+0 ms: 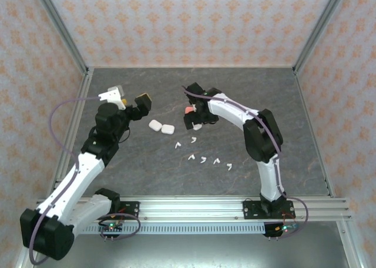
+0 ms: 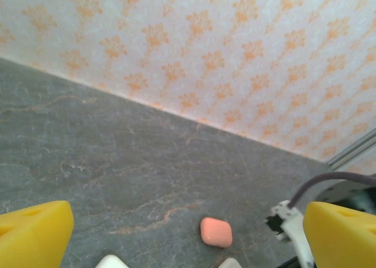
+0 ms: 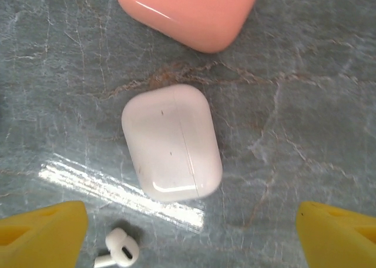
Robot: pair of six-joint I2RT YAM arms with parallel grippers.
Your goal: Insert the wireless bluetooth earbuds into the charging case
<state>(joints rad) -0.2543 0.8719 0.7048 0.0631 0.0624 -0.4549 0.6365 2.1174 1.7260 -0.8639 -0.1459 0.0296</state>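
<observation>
My right gripper [image 3: 188, 237] hangs low over the table [image 3: 305, 103], wrist bent down, jaws spread and holding nothing. Just ahead, centred between its yellow pads [image 3: 41, 233], lies a closed white case [image 3: 172, 141], a glossy pebble with a thin lid seam. Beyond it, apart, sits a salmon-pink case [image 3: 188, 12]. One tiny stemmed white earbud [image 3: 117, 255] lies beside one pad; I cannot tell whether they touch. The other earbuds [image 1: 203, 160] are scattered behind this gripper, toward my bases, with bare grey veined stone all around them. My left gripper [image 1: 126, 99] is raised on a folded arm and tilted toward the patterned far wall [image 2: 205, 56], jaws fully apart and empty. There is open floor ahead of it up to the wall's foot. Two white cases [image 1: 155, 126] lie side by side between my grippers.
</observation>
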